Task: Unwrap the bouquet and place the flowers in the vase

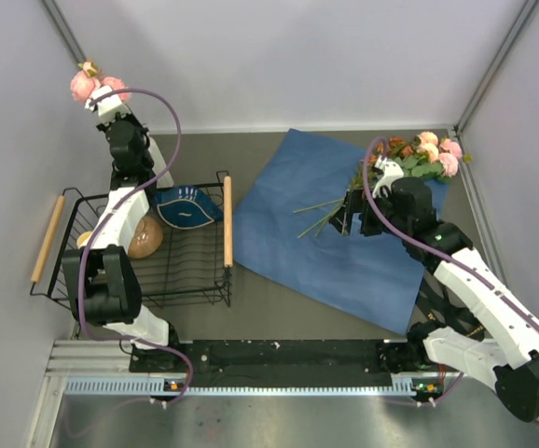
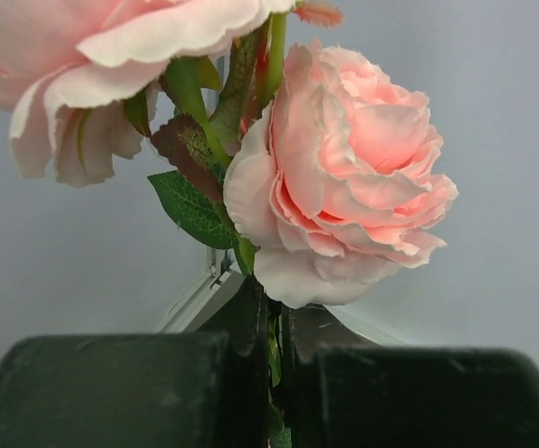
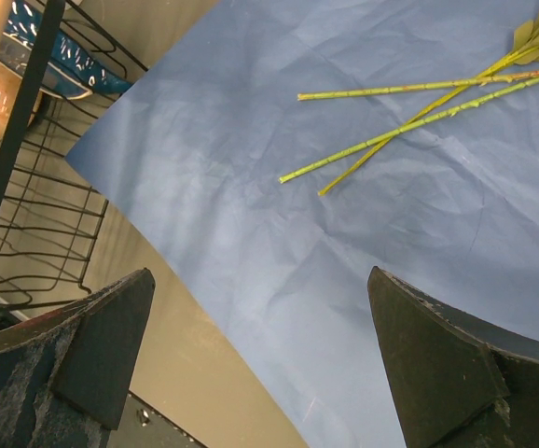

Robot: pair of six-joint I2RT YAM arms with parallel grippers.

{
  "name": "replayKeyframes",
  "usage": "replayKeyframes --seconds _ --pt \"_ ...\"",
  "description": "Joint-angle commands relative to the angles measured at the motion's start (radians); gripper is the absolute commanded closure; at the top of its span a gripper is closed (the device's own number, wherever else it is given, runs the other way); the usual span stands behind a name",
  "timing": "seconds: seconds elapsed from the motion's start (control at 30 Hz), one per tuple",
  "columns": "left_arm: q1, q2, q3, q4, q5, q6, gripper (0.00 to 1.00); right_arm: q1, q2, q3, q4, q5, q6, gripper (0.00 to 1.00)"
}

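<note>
Well off the left edge of the blue paper point(image 1: 288, 187), up by the back corner, our left claw point(image 1: 100, 96) is pressed together on the stalks of two pink roses point(image 1: 88, 84). In its wrist view the blooms stand straight up out of the pinch. Between that arm and the paper sits the wire rack point(image 1: 225, 224) with bowls in it. We cannot make out the vase anywhere, so we cannot say which way the roses must travel.

The paper lies flat and open, so we judge the unwrapping done. Our right claw point(image 1: 352, 213) hangs over the paper's middle, its fingers spread wide and holding nothing. The loose flowers point(image 1: 428, 154) lie at the paper's far right corner, and their green stems point(image 1: 321, 207) run from there back toward its centre.

In the right wrist view the cut ends point toward the claw, ahead of the spread fingers and apart from them. The right arm is plainly the nearer one. We judge that its next pick depends on straddling that long axis crosswise.
</note>
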Motion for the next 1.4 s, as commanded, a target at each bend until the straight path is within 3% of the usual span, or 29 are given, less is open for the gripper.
replayKeyframes --seconds 0.0,0.27,0.5,0.9,1.0,1.13,1.37 --pt "-0.001 0.003 0.019 0.041 -0.019 0.008 0.98 -0.009 0.005 0.005 0.021 -0.007 -0.020 0.01" --pt "0.001 0.019 0.013 0.030 -0.020 -0.004 0.93 -0.014 0.012 0.006 0.021 -0.013 -0.021 0.01" --pt "0.001 0.011 0.007 0.010 -0.016 -0.021 0.67 -0.015 0.010 0.005 0.023 -0.015 -0.021 0.01" --pt "0.001 -0.016 0.005 -0.034 0.006 -0.018 0.49 -0.018 -0.002 -0.004 0.023 -0.019 -0.023 0.01" --pt "0.001 -0.024 0.002 -0.054 0.003 -0.026 0.36 -0.017 -0.007 -0.005 0.023 -0.019 -0.023 0.01" --pt "0.001 -0.039 -0.008 -0.074 0.010 -0.036 0.03 -0.017 -0.011 -0.008 0.023 -0.019 -0.026 0.01" --pt "0.001 -0.092 -0.033 -0.122 0.029 -0.069 0.01 -0.019 -0.018 -0.012 0.023 -0.026 -0.024 0.01"
